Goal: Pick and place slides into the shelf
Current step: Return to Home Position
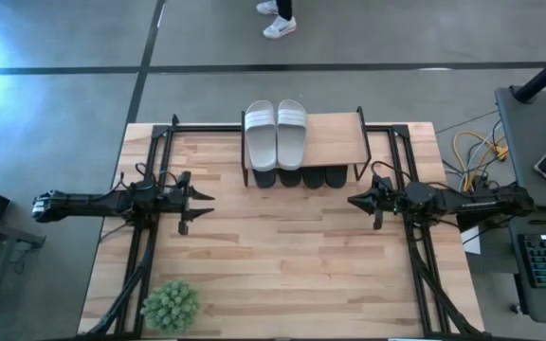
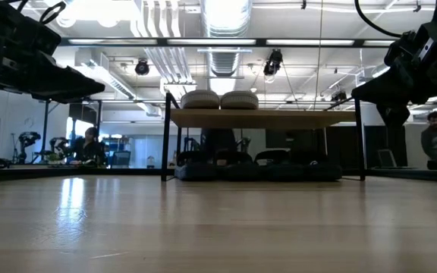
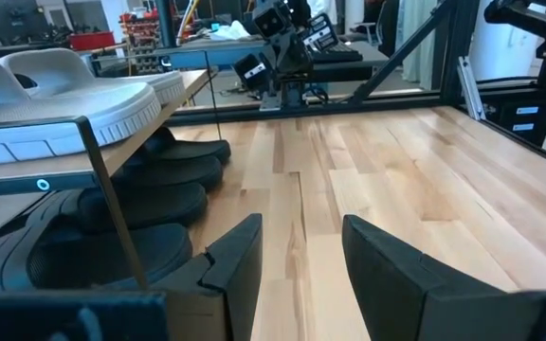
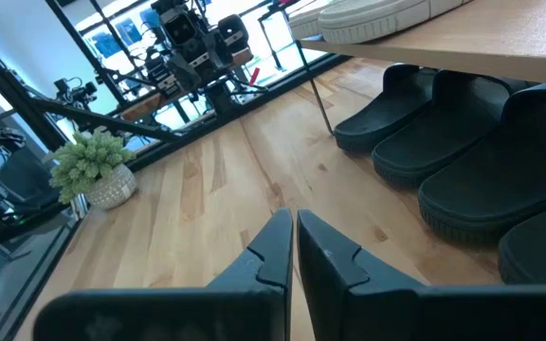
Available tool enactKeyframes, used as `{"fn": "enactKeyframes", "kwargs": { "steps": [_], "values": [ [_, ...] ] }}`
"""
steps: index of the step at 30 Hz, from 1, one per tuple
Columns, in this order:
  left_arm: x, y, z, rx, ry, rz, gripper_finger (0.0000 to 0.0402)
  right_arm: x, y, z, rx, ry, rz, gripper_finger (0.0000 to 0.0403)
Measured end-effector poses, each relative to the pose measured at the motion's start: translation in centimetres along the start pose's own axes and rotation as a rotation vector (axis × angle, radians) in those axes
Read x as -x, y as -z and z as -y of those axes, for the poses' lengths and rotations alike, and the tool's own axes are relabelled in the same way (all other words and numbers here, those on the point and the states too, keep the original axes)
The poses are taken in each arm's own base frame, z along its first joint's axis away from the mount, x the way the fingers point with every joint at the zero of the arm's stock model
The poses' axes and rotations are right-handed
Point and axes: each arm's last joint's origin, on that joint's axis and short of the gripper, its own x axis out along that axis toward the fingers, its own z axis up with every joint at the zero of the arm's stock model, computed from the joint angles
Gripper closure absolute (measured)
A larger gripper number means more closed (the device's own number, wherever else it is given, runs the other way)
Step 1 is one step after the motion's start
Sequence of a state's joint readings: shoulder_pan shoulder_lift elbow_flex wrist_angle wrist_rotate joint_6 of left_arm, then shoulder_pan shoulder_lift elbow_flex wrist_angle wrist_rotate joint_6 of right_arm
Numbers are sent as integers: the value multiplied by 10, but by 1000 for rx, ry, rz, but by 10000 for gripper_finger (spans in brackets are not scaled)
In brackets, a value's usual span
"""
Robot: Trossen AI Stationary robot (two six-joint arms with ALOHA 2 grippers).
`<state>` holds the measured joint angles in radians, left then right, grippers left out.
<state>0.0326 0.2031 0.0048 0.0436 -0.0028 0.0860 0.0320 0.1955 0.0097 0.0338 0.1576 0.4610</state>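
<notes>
The shelf [image 1: 335, 140], a light plank on a black wire frame, stands at the table's far middle. A pale white pair of slides [image 1: 275, 133] lies on the left part of its plank top, soles down. Several black slides [image 1: 301, 177] rest on the table under the plank, their ends poking out toward the near side. My left gripper [image 1: 197, 208] hovers open at the table's left, with nothing between its fingers [image 3: 240, 260]. My right gripper [image 1: 352, 202] hovers shut and empty at the table's right, near the shelf's right end.
A small potted plant [image 1: 171, 305] stands at the near left corner of the table. Black frame rails [image 1: 150, 180] run along both sides. A person's shoes [image 1: 278, 19] show on the floor beyond the far edge. Bare wood lies between the two grippers.
</notes>
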Motion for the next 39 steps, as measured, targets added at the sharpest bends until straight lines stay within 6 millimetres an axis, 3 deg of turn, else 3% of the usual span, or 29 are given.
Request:
{"fn": "enactKeyframes", "kwargs": {
  "steps": [9, 12, 16, 20, 25, 39],
  "values": [
    [0, 0, 0, 0, 0, 1, 268, 0, -1, 0, -5, 13, 18, 390],
    [0, 0, 0, 0, 0, 1, 268, 0, -1, -2, 42, -54, -3, 390],
    [0, 0, 0, 0, 0, 0, 268, 0, 0, -4, 146, -112, -22, 390],
    [0, 0, 0, 0, 0, 0, 268, 0, 0, -3, 369, -107, -12, 390],
    [0, 0, 0, 0, 0, 2, 268, 0, -2, -3, 462, -88, 13, 390],
    [0, 0, 0, 0, -1, 1, 268, 0, -2, -3, 207, -84, 1, 390]
  ]
}}
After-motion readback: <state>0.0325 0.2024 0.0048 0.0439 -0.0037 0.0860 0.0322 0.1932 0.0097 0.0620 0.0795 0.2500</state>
